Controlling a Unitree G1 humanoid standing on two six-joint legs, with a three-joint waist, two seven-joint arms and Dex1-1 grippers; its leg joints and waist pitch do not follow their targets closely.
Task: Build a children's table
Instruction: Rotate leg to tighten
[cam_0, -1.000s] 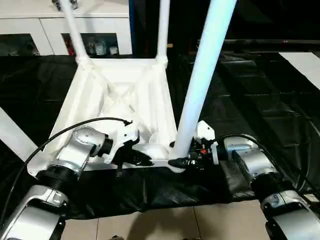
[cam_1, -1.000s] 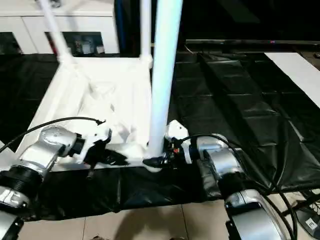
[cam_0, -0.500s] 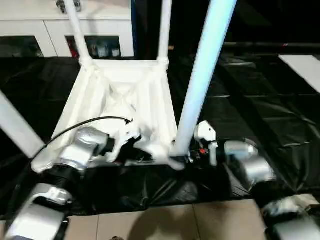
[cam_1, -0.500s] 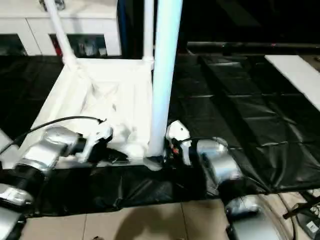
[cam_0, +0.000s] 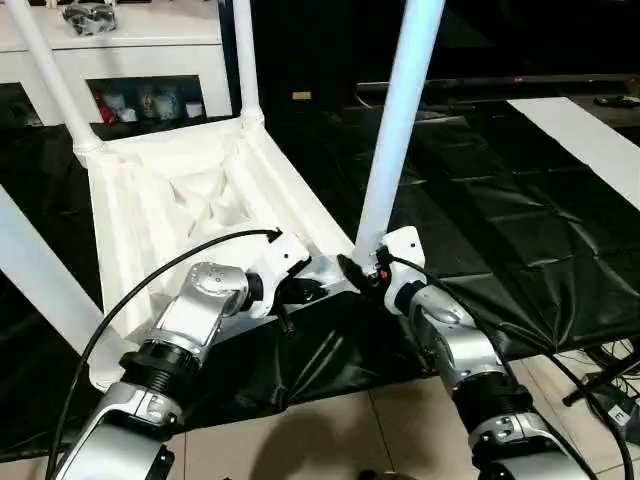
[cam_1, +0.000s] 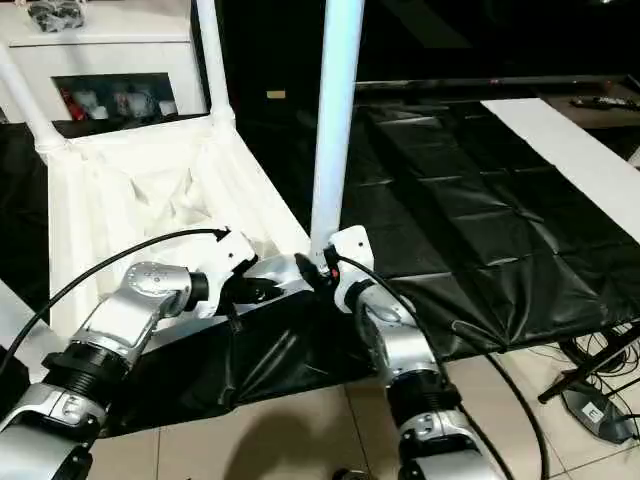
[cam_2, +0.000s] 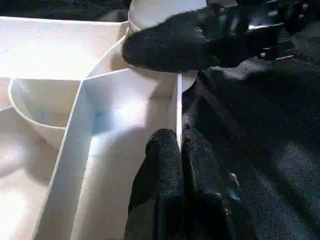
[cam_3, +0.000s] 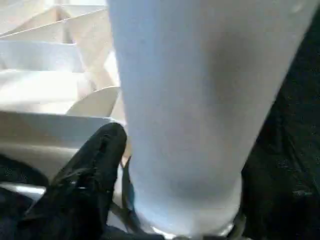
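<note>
legs stand in all four corners of the upturned tabletop (cam_0: 190, 190) on the black sheet. my left gripper (cam_2: 177, 150) is pinched on its near rim; my right gripper (cam_0: 358, 272) clasps the base of the near right leg (cam_0: 395, 130) at its socket. next i'd seat it firmly, i judge.

The 2 head views look forward and down from high over the silver forearms, sharing the upturned tabletop (cam_0: 170, 200) at 11 o'clock. The left wrist view sits very close to its rim. The right wrist view presses against the near leg (cam_3: 200, 100).
</note>
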